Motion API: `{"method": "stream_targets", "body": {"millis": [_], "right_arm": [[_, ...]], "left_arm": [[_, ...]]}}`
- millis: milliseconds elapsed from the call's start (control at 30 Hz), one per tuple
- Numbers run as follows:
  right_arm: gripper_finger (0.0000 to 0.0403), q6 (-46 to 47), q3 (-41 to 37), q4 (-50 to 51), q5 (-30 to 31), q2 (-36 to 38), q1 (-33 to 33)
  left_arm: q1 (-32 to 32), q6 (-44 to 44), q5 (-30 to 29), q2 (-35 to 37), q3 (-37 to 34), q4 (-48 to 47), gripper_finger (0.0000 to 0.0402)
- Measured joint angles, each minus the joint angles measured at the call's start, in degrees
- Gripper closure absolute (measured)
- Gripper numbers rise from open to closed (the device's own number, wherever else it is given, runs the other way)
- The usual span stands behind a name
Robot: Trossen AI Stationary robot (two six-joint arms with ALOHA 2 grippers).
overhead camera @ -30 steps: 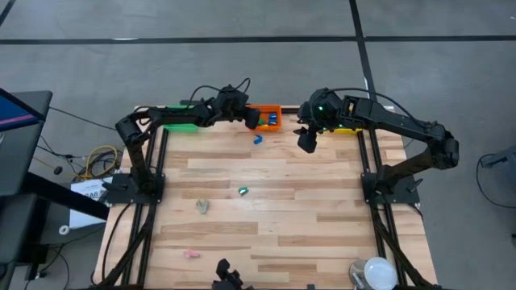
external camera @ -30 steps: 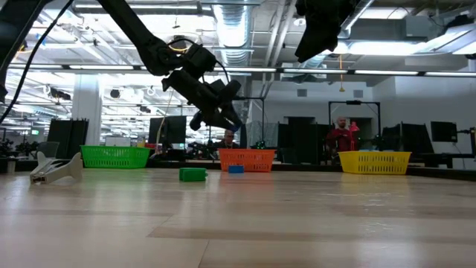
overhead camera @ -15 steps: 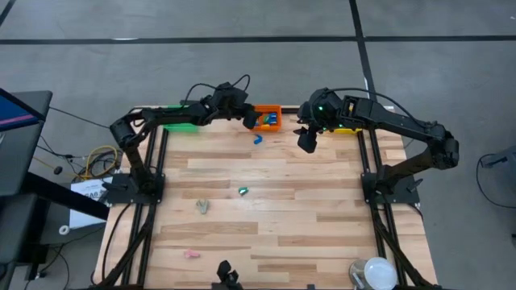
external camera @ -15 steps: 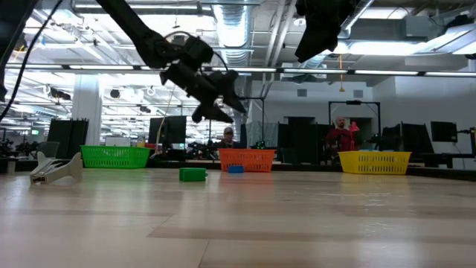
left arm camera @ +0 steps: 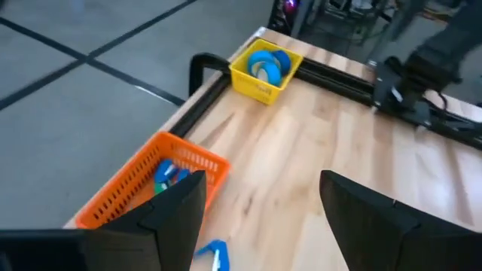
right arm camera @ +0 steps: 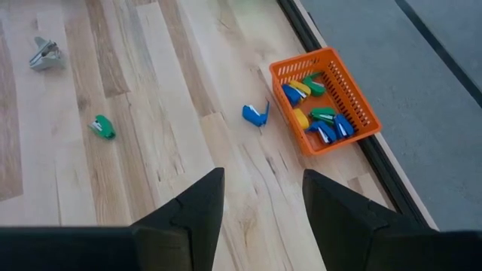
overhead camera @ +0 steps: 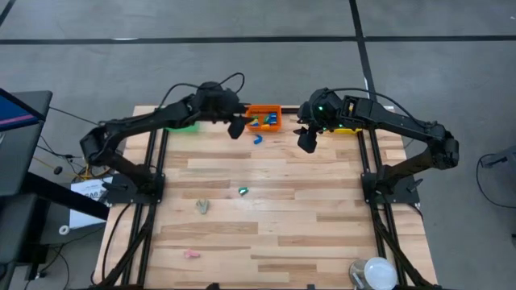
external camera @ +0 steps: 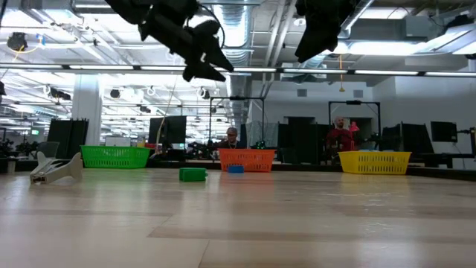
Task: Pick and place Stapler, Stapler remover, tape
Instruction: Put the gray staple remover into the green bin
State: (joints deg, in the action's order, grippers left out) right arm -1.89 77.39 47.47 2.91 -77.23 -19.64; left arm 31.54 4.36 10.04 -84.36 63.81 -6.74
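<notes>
Pincers left (overhead camera: 236, 128) and right (overhead camera: 306, 142) gape empty above the table's far edge, beside the orange bin (overhead camera: 267, 110)

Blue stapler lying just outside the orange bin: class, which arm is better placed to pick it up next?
Left, probably. The open left gripper hangs nearer the blue stapler beside the orange bin; the right gripper hangs farther off.
</notes>
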Motion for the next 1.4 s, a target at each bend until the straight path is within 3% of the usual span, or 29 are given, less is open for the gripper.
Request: {"method": "stream_targets", "body": {"millis": [433, 933, 1167, 1400], "right_arm": [[0.023, -0.02, 0.0, 0.0, -0.06, 0.0, 0.0], [0.023, -0.2, 0.02, -0.16, -0.08, -0.02, 0.07], [0.023, -0.19, 0.02, -0.18, -0.08, -0.02, 0.07], [0.023, -0.17, 0.02, -0.18, -0.08, -0.02, 0.07]], "left_arm": [[-8.34, 0.14, 3.01, 2.18, -0.04, -9.61, 0.0154], [-22.55, 0.63, 3.39, 14.89, -0.04, -30.17, 0.0154], [-27.62, 10.36, 3.13, 17.29, -0.04, -40.24, 0.0154], [-32.05, 29.5, 3.11, 17.2, -2.5, -42.64, 0.0154]]}}
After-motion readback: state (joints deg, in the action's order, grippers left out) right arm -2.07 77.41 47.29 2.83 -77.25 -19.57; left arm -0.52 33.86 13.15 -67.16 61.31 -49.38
